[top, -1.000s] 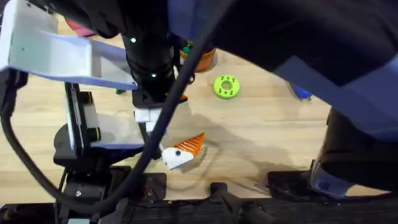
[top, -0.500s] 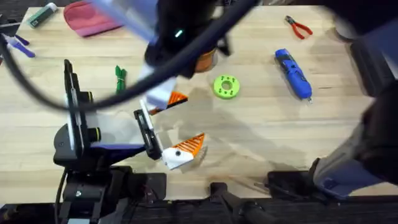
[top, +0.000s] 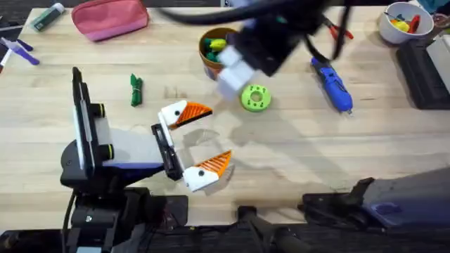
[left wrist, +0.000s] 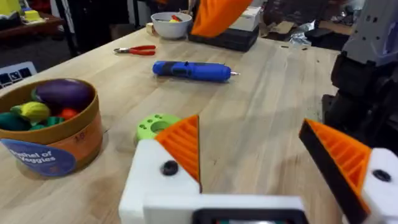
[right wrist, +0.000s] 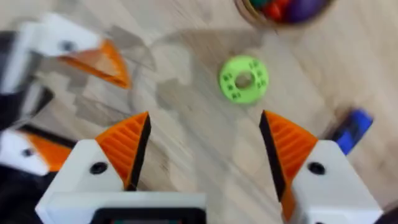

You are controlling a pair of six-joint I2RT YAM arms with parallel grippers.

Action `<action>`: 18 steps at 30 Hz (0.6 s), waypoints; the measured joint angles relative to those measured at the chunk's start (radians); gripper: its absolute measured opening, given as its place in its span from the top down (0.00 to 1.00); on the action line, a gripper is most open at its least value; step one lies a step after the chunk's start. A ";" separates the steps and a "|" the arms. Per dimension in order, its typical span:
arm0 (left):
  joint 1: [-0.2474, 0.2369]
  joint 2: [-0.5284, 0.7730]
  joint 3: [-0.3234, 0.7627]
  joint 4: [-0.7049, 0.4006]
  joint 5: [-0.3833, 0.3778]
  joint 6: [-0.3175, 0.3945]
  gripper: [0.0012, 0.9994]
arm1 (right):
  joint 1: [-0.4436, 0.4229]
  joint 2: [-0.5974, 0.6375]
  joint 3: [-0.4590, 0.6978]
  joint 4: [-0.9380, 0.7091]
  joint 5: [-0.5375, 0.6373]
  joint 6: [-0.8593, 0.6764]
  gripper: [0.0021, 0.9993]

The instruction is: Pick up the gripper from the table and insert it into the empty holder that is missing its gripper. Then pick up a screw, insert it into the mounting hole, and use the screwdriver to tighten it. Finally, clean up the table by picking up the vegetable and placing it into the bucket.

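Pale wooden table [top: 295, 161]; the screwdriver [top: 331, 83] lies near its far right, likely stiff, light, best pinched mid-barrel; right gripper [right wrist: 205, 158] hovers spread, empty; left gripper [left wrist: 261, 158] likewise agape.

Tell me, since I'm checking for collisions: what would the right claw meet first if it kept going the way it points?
Probably the round bright-green plastic disc with holes, centred ahead of the open right claw; depth is unclear.

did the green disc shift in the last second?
No. In the overhead view the green disc sits at the same spot beside the bucket; only the arm above it moved.
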 joint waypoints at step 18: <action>0.000 0.000 0.000 0.000 0.000 0.000 0.01 | -0.778 -0.436 -0.676 0.216 0.008 0.164 0.01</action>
